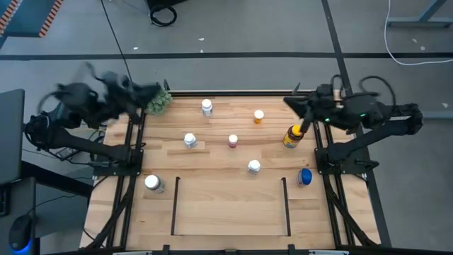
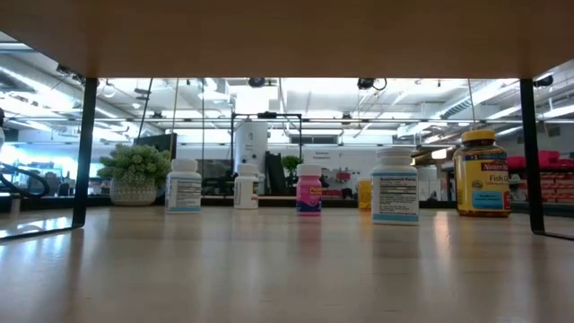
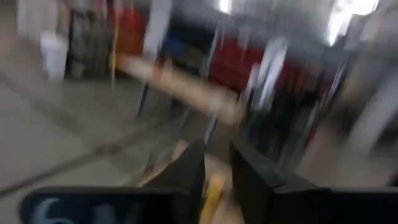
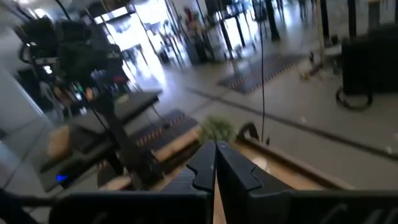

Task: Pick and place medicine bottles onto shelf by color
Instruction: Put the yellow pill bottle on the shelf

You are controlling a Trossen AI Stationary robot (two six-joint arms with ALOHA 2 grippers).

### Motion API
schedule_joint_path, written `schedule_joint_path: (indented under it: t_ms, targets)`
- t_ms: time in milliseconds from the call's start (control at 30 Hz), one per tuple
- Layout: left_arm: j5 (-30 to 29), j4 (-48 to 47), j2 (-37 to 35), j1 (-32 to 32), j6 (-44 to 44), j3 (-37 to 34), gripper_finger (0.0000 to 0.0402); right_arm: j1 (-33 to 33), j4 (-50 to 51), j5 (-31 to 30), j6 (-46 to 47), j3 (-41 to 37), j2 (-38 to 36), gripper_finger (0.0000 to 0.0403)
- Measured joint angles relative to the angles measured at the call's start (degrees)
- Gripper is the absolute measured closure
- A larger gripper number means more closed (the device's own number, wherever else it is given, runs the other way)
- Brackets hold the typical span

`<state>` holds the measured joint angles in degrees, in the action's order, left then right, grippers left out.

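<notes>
A: Light wood shelf [image 1: 230, 212], near edge of the worktop [image 1: 212, 159], between black rails: holds no bottles.

B: Bottles outstanding?

A: All. White-capped bottles [image 1: 206, 107] scattered mid-worktop; orange bottle [image 1: 258, 117] near the far edge; amber bottle [image 1: 291, 137] and blue bottle [image 1: 305, 176] by the right edge.

B: Arms?

A: Left gripper [image 1: 145, 92] at the far-left corner, jaws slightly parted, empty. Right gripper [image 1: 291, 101] above the amber bottle, jaws pressed together, empty.
</notes>
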<state>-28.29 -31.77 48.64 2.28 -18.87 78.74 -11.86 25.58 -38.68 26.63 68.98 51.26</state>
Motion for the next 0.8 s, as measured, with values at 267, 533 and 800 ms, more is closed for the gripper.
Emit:
schedule_joint_path:
  t_ms: [267, 533, 800]
  targets:
    - [11.39, -37.01, 0.15, -0.02, -9.68, 0.94, 0.0148, -0.02, 2.07, 5.12, 9.83, 0.62, 6.23, 0.0383]
    - [26.59, -50.05, 2.98, 0.56, -10.24, 0.96, 0.0093, -0.04, 8.85, 9.80, 9.39, 0.66, 6.36, 0.0383]
    - [30.73, -56.93, 10.73, 4.06, -9.99, 0.92, 0.0101, -0.04, 16.51, 15.99, 8.46, 0.67, 5.60, 0.0383]
